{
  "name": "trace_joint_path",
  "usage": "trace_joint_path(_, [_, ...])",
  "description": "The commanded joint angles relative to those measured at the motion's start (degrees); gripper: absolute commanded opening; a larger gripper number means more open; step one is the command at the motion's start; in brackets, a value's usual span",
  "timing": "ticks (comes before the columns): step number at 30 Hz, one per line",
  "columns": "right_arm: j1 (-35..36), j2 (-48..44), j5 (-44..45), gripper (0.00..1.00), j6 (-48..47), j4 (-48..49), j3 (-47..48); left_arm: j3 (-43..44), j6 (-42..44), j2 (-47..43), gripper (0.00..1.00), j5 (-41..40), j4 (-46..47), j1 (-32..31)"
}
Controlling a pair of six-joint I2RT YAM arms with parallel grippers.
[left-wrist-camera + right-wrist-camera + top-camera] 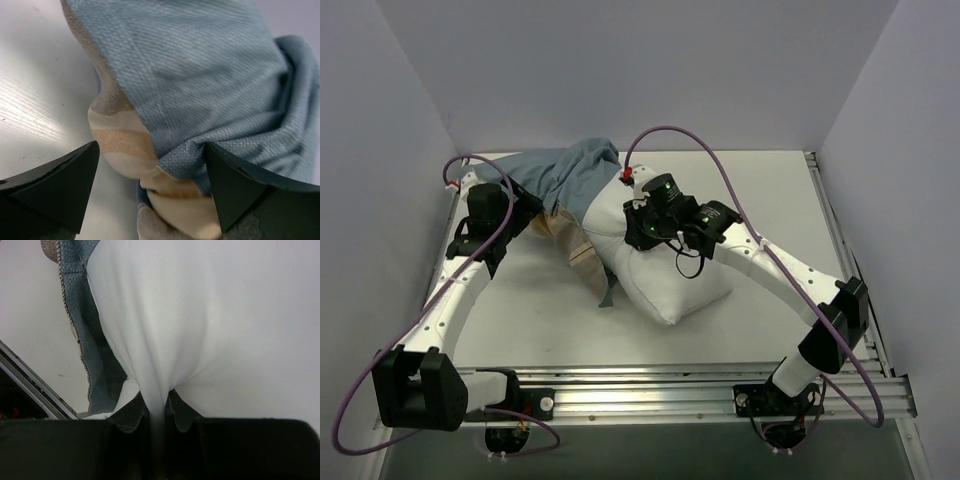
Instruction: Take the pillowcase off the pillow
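One pinch — right gripper (159,414) clamps white pillow (210,315).

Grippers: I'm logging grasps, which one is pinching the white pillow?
The right gripper, shut on a fold of the pillow; the left gripper stands open at the pillowcase.

- Top view: even, soft light; faint shadow beneath the pillow (680,290).
- Left wrist view: glare on the counter (30,115); jaws soft-edged.
- Right wrist view: pillow washed out, near jaws blurred.
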Motion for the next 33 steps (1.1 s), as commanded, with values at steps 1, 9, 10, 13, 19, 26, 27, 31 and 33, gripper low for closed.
trace_joint_path(1, [-0.67,-5.44,-4.68,0.0,1.86,6.39,0.73,1.99,-6.18,2.59,0.95,-4.66,5.79,0.66])
trace_joint_path(9, [-0.76,-7.01,-5.21,0.0,1.42,6.03,-0.76,1.1,-5.57,4.71,1.0,-5.28,13.26,1.72])
trace_joint_path(10, [-0.84,-7.11,-5.13,0.0,1.42,6.03,-1.02,1.37,-5.22,4.79,1.0,-5.28,13.62,1.72])
trace_joint_path(13, [-0.93,-7.72,-5.39,0.0,1.42,6.12,-1.64,1.9,-4.78,6.02,1.0,-5.19,13.97,2.16])
trace_joint_path(19, [-0.93,-8.34,-5.83,0.0,1.33,6.03,-2.87,0.93,-3.55,7.34,0.85,-3.26,19.94,3.21])
trace_joint_path(26, [-0.93,-9.22,-5.21,0.0,1.42,6.29,-5.24,1.72,-1.09,7.79,0.4,-2.91,20.47,4.09])
trace_joint_path(27, [-1.02,-9.48,-5.04,0.0,1.42,6.21,-5.51,1.81,-0.13,7.17,0.31,-3.25,20.3,4.09])
trace_joint_path(31, [-1.72,-11.23,-2.59,0.0,1.42,5.24,-8.14,5.31,2.42,7.25,0.16,-5.01,16.54,7.06])
trace_joint_path(33, [-2.51,-13.43,-1.79,0.0,1.68,4.11,-10.34,7.07,2.87,7.78,0.14,-5.1,15.29,8.65])
